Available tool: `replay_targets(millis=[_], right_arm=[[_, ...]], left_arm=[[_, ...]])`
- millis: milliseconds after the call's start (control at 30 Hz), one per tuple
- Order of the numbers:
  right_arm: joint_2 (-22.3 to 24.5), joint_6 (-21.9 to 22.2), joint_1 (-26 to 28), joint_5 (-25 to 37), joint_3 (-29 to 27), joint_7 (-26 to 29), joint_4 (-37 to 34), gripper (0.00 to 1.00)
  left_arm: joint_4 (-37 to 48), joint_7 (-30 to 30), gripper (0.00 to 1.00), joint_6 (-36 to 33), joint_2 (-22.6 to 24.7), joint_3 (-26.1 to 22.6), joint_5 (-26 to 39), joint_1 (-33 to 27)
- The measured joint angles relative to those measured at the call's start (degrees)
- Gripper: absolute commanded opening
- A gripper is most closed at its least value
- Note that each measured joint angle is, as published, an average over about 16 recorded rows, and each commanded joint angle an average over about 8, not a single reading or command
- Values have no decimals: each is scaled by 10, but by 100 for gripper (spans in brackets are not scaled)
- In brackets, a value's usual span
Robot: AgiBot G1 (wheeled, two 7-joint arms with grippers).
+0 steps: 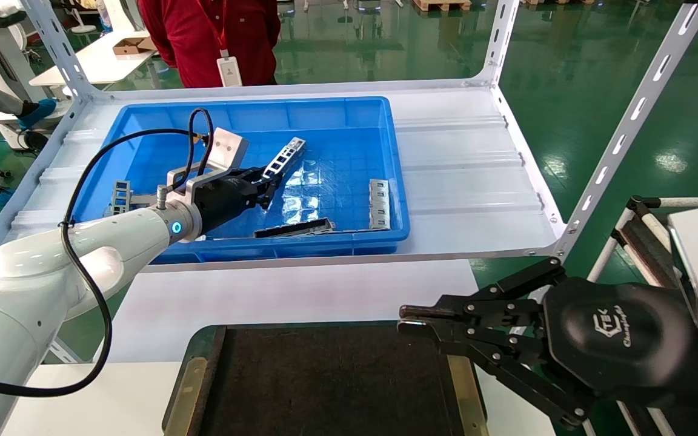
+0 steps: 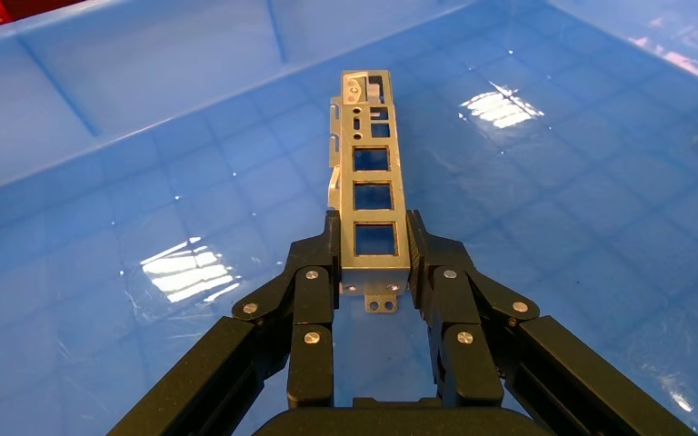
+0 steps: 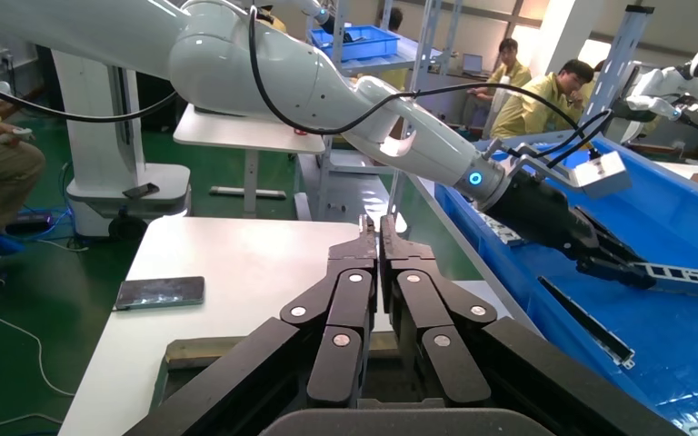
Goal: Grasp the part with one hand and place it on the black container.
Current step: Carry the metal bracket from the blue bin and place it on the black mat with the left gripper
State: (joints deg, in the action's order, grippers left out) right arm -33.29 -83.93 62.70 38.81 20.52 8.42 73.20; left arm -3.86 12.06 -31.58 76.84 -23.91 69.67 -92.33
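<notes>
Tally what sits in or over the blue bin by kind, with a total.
Silver bar held in the left gripper: 1
Silver bars resting in the blue bin: 2
Dark strip: 1
Total: 4

The part between the black fingers of the left gripper is silver-grey, with a row of square cut-outs showing blue through them. Under it the bin is bright blue, its floor marked in a faint grid of squares. Near the black right gripper, the container is black with brass-coloured side strips.
</notes>
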Motion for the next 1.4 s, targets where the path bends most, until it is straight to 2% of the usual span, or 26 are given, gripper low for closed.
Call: replay_targets(millis=[300, 600, 867, 1133, 1400], right_arm=[[0, 0, 0, 0, 0, 0, 0, 0], [0, 0, 0, 0, 0, 0, 0, 0], [0, 0, 0, 0, 0, 0, 0, 0], [0, 0, 0, 0, 0, 0, 0, 0], [0, 0, 0, 0, 0, 0, 0, 0]], left_arm=[[-9, 13, 0, -68, -26, 8, -16, -18], [-27, 22, 0, -207, -80, 16, -32, -33], [-53, 5, 0, -334, -131, 18, -41, -31], [-110, -36, 0, -436, -177, 18, -51, -3], [-221, -93, 0, -513, -220, 22, -76, 66]])
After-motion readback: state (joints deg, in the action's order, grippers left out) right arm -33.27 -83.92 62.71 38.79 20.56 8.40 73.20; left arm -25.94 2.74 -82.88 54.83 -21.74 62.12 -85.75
